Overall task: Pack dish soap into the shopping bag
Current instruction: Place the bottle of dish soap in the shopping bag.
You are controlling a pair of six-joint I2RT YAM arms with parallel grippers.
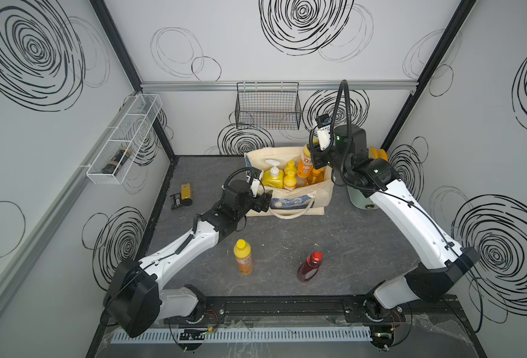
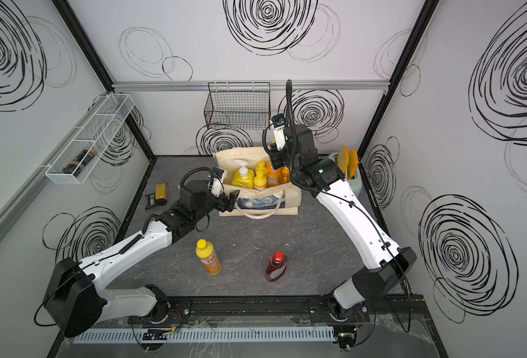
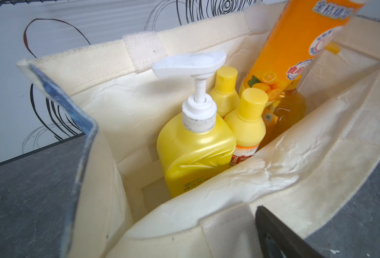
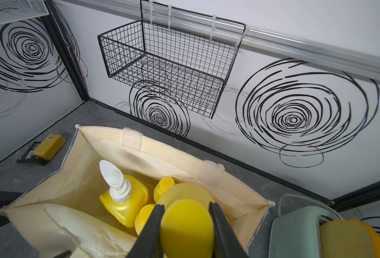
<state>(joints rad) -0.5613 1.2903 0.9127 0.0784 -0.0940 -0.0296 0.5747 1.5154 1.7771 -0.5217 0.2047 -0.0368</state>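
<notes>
The right hand (image 1: 313,152) hangs over the right end of the shopping bag (image 1: 318,203), closed partway on the yellow cap of an orange dish soap bottle (image 1: 305,162). The right wrist view shows its fingers (image 4: 152,225) on either side of that cap. The bottle is tilted, with its lower end inside the bag mouth above the amber bottle (image 3: 291,111). Also inside the bag are the yellow pump bottle (image 1: 273,177) toward the left end and 2 yellow-capped orange bottles (image 1: 290,181) in the middle. The left hand (image 1: 262,200) sits at the bag's front left corner, spread wide with nothing held. I cannot tell whether it touches the canvas. In front of the bag, well apart from it on the counter (image 1: 364,248), are 1 more orange bottle (image 1: 243,258) and the dark-red bottle (image 1: 309,268).
</notes>
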